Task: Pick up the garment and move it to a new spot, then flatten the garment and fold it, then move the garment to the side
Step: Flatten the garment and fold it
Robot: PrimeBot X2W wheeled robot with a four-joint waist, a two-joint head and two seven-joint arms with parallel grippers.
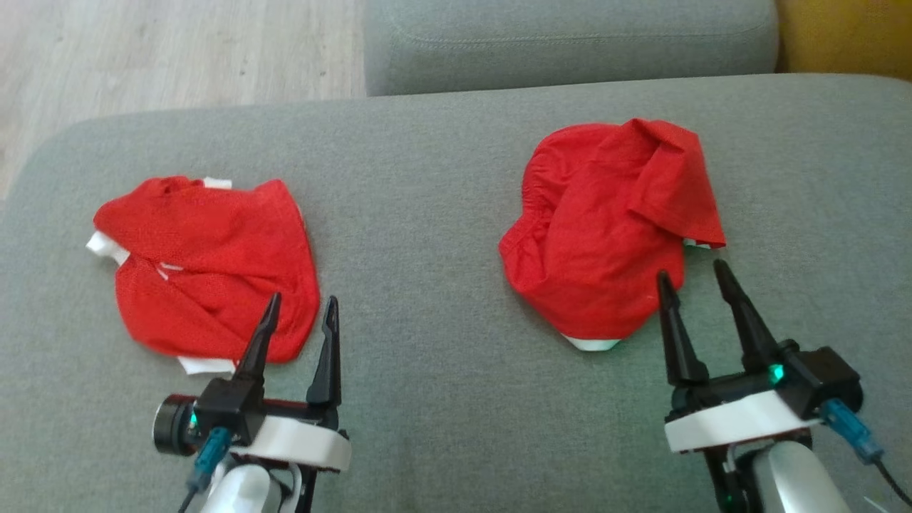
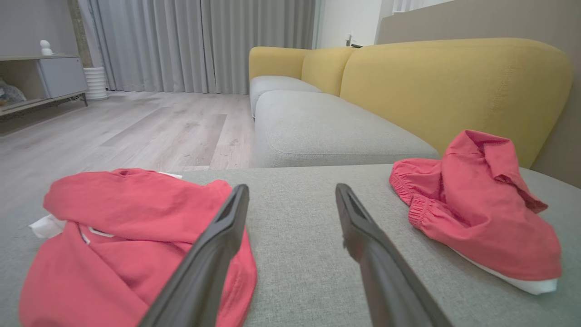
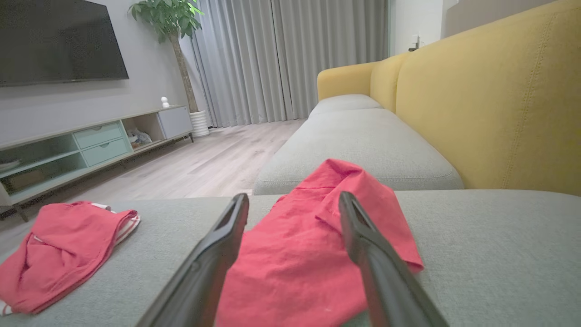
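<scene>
Head view: the left gripper [image 1: 303, 299] is hovering, spread wide, at the near edge of the left garment [image 1: 206, 263]. The right gripper [image 1: 692, 269] is doing likewise by the right garment [image 1: 605, 235].
Left wrist view: its fingers are mostly framing bare cushion [image 2: 295, 218], so closing here would probably miss.
Right wrist view: bunched cloth is inviting a several-layer pinch.

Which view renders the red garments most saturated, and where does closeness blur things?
Head view: evenly lit, deepest red on left garment, right garment, slightly soft. Left wrist view: paler pinkish red, left claw oversized, soft-edged. Right wrist view: likewise, right claw.
</scene>
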